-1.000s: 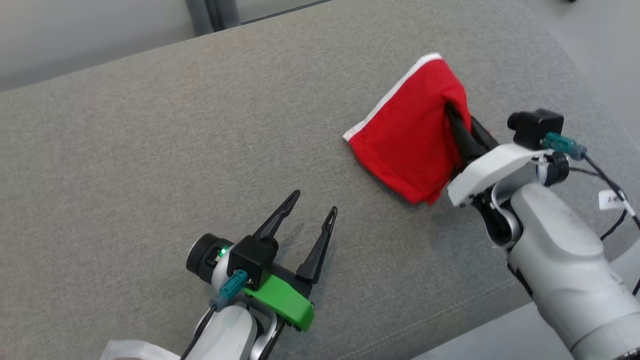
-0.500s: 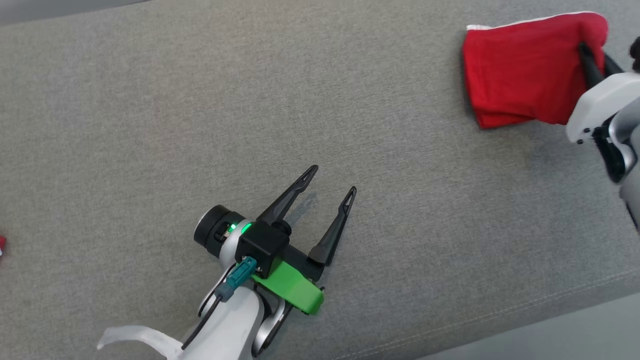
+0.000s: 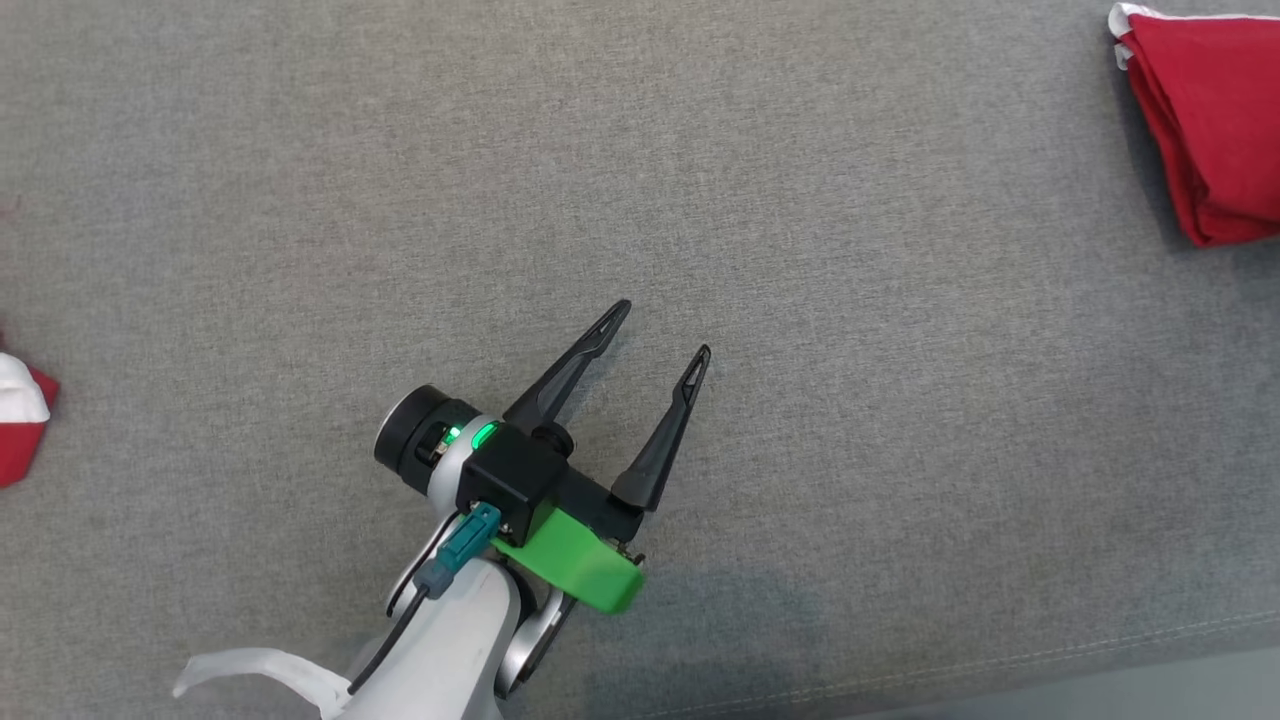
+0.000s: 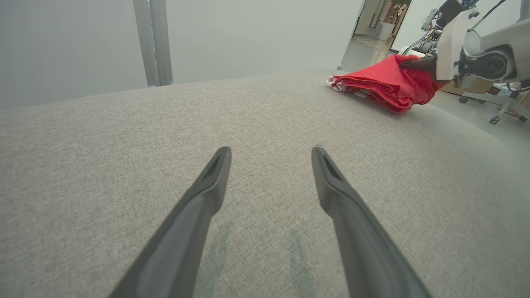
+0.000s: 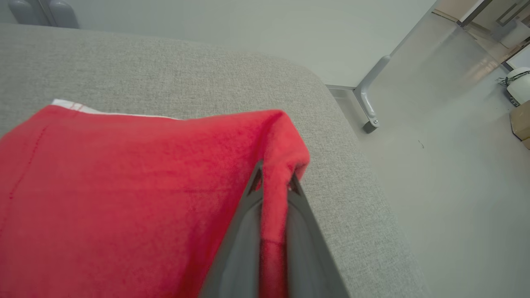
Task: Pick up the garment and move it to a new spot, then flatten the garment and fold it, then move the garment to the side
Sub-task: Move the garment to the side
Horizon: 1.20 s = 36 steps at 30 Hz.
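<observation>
Fingers of left gripper: two long, dark, spread wide apart, nothing between them. They hover low over the grey upholstered surface, near its front edge, and throw a faint shadow on it in the left wrist view. A green bracket sits at the wrist, with a small green light lit beside it.

Fingers of right gripper: pressed together, pinching a fold of the red garment at its edge.

Garment: red cloth with a narrow white trim, folded into layers. It lies at the right end of the upholstered surface, close to the rounded corner. In the head view it sits in the top right corner, cut off by the frame, well apart from the left gripper. In the left wrist view the pinched edge is held slightly raised while the rest lies on the surface.

Second cloth piece: red and white, at the far left edge of the head view, mostly cut off.

Surroundings: pale floor beyond the corner, with a metal post standing on it.
</observation>
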Motion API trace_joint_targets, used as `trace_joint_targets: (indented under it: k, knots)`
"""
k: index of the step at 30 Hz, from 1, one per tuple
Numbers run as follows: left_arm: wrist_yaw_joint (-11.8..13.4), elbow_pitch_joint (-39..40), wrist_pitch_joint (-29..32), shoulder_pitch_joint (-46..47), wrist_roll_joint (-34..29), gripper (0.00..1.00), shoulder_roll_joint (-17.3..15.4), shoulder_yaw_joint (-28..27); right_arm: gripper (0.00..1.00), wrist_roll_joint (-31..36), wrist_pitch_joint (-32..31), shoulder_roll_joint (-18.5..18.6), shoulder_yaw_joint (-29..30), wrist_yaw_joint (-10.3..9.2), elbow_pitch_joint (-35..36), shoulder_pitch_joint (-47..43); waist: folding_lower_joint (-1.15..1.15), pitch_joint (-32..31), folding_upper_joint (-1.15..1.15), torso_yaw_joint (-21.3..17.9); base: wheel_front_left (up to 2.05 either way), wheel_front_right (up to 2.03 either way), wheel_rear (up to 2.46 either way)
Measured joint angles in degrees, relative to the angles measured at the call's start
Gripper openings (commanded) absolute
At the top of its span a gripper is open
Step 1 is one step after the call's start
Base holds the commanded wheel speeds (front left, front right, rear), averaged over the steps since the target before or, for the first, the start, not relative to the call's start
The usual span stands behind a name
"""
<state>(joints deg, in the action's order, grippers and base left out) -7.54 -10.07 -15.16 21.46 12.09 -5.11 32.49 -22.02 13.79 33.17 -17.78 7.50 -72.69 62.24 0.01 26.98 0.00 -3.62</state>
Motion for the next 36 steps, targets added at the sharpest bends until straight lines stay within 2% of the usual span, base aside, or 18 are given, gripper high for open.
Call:
trace_joint_targets:
  k: [6,11,15,16,17,26,28,34,35,36]
  knots:
    - [0.0,-0.1,0.0,0.0,0.0,1.00,0.0,0.0,0.00,1.8,0.4,0.2,1.8,0.01,-0.6,0.0,0.00,0.7,0.00,1.1,0.00,0.00,0.00]
    - [0.0,-0.3,0.0,0.0,0.4,1.00,0.1,-0.1,0.00,3.6,0.9,2.7,3.4,0.02,-0.8,0.0,0.00,-0.2,0.00,1.2,0.00,0.00,0.00]
    - [0.0,-0.7,0.0,0.0,0.5,1.00,0.1,-0.1,0.00,4.8,1.0,3.0,5.4,0.03,-0.9,0.0,0.00,-0.8,0.00,1.3,0.00,0.00,0.00]
    - [0.0,-0.8,0.0,-0.1,0.5,1.00,0.1,-0.1,0.24,4.8,1.0,3.4,6.3,0.03,-1.0,-0.1,0.00,-1.0,0.00,1.3,0.00,0.00,0.00]
    - [0.0,-0.9,0.0,-0.1,0.5,1.00,0.1,-0.1,1.00,5.3,1.0,3.9,6.9,0.03,-1.0,-0.4,0.00,-1.2,0.00,1.3,0.00,0.00,0.00]
    - [0.0,-2.4,0.0,-0.9,0.9,1.00,0.4,-1.1,1.00,13.4,1.2,5.8,16.3,0.03,0.4,-2.6,0.00,-3.3,0.00,1.1,0.00,0.00,0.00]
    - [0.0,-2.6,0.0,-1.0,0.9,1.00,0.5,-1.4,1.00,14.6,1.2,3.8,18.8,0.03,4.0,-3.6,0.00,-4.0,0.00,0.9,0.00,0.00,0.00]
    - [0.0,-3.2,0.0,-2.5,0.9,1.00,0.7,-3.4,1.00,18.2,1.2,-5.9,24.3,0.03,16.5,-11.0,0.00,-6.7,0.00,0.5,0.00,0.00,0.00]
    - [0.0,-3.2,0.0,-2.5,0.9,1.00,0.7,-3.4,1.00,18.2,1.2,-5.9,24.3,0.03,16.5,-11.0,0.00,-6.7,0.00,0.5,0.00,0.00,0.00]
    - [0.0,-3.3,0.0,-2.8,0.8,1.00,0.8,-4.0,1.00,18.7,1.2,-7.5,24.9,0.03,18.5,-12.7,0.00,-7.3,0.00,0.5,0.00,0.00,0.00]
